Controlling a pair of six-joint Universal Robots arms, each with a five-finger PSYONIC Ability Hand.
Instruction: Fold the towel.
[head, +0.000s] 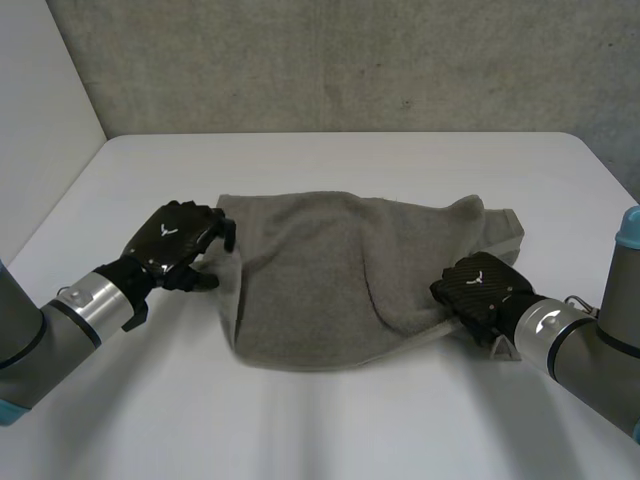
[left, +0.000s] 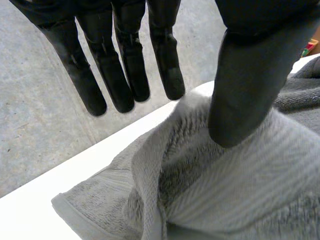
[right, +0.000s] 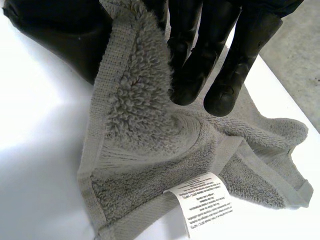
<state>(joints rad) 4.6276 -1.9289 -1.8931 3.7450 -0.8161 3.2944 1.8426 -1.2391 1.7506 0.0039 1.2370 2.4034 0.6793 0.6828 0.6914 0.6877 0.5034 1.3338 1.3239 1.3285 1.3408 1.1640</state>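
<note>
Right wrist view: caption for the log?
Right hand pinches the grey towel at its hemmed edge; white care label faces up.

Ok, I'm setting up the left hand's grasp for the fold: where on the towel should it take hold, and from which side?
Likely the hemmed left edge of the towel, which stands up in a ridge between the left hand's thumb and straight fingers. Come in from the left and pinch that ridge. The right hand pinches the opposite edge near the label.
</note>
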